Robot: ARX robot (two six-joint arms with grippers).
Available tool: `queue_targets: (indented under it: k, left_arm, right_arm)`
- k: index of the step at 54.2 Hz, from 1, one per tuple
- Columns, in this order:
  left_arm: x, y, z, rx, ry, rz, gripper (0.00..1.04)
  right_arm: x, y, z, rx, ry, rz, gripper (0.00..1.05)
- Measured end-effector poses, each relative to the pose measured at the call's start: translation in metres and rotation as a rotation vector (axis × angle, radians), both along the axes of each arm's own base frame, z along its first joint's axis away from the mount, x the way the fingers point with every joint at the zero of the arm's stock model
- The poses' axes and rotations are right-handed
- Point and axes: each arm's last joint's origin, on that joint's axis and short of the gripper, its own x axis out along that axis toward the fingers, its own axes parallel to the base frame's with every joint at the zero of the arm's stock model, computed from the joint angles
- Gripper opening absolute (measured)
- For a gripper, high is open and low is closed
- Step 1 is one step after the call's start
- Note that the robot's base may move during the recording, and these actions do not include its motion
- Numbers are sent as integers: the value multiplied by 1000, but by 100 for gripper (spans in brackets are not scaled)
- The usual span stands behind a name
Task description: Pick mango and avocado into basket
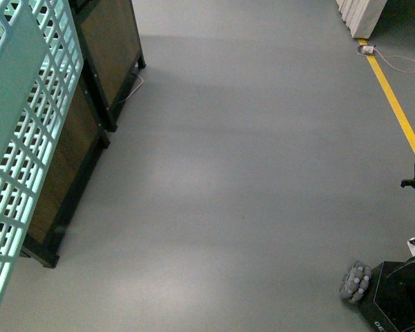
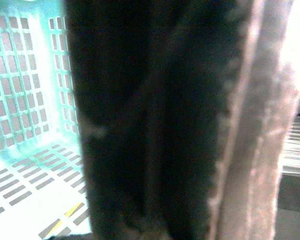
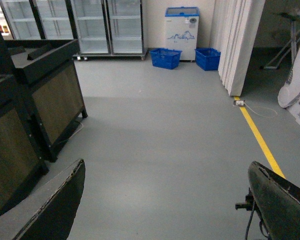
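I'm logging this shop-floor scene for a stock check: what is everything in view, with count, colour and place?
basket: one, teal, far left, close up; no fruit in the part shown
stands: two, dark with brown panels, left
line: one, yellow, on the floor, right
cable: one, white, at the line's far end
fridges: a row, glass-doored, back wall
freezer: one, white with blue lid, back wall
bins: two, blue, either side of the freezer
partition: one, white, right
wheeled base: one, black, near right
mango, avocado: none in view
right tool: open, empty
left tool: state unclear; a dark blur fills its view
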Motion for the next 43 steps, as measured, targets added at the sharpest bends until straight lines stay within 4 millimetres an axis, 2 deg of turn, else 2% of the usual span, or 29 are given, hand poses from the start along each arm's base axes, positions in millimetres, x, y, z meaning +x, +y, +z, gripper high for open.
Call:
queue_targets:
  k: [43]
  left_arm:
    - [0, -1, 0, -14, 1, -15, 14]
  right_arm:
    - [0, 0, 0, 0, 0, -2, 96]
